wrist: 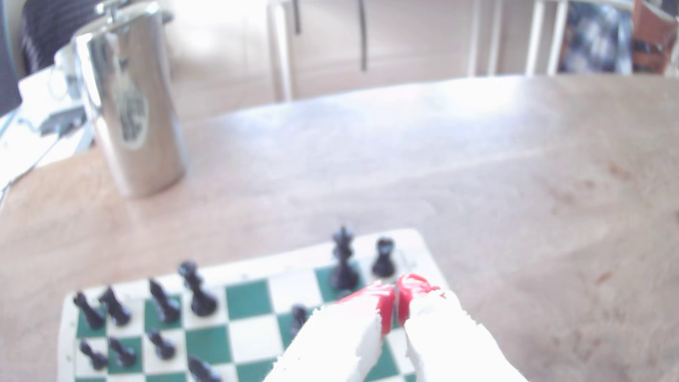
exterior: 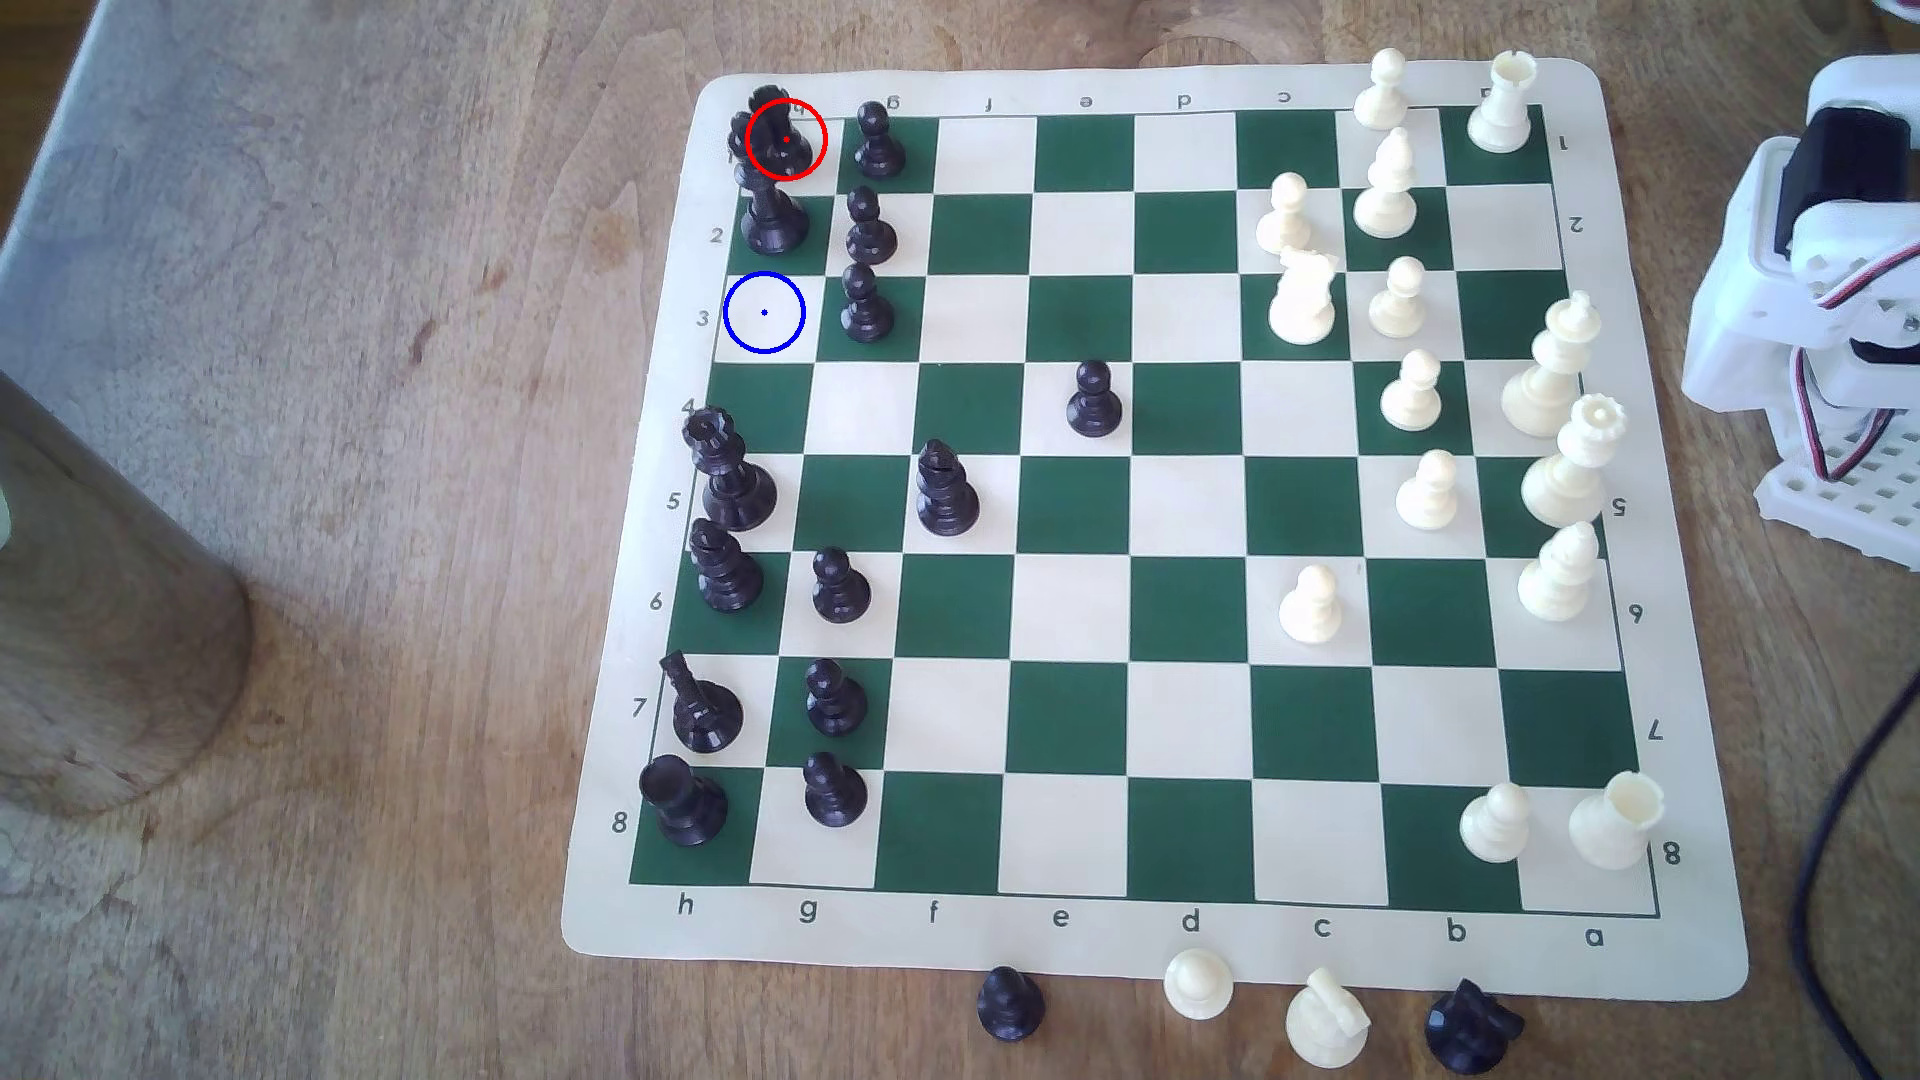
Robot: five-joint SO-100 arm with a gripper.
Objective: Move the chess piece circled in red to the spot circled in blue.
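The black rook (exterior: 774, 135), a squat dark tower, stands ringed in red on the corner square at the top left of the green-and-cream mat (exterior: 1143, 950) in the exterior view. Two squares nearer along the same edge column is the cream square with the blue ring (exterior: 764, 312), bare of pieces. A taller slim-waisted black piece (exterior: 771, 218) stands between them. In the wrist view the rook (wrist: 384, 257) is beyond my gripper (wrist: 397, 290), whose red-tipped white fingers (wrist: 371, 305) meet with nothing between them. The gripper hangs off to the side of the board, apart from the rook.
The white arm body (exterior: 1818, 312) sits off the mat at the exterior view's right, beside a dark cable (exterior: 1839, 831). A metal cup (exterior: 104, 623) stands at the left. Black pawns (exterior: 868, 223) line the neighbouring column. Captured pieces (exterior: 1195, 981) lie below the mat's near edge.
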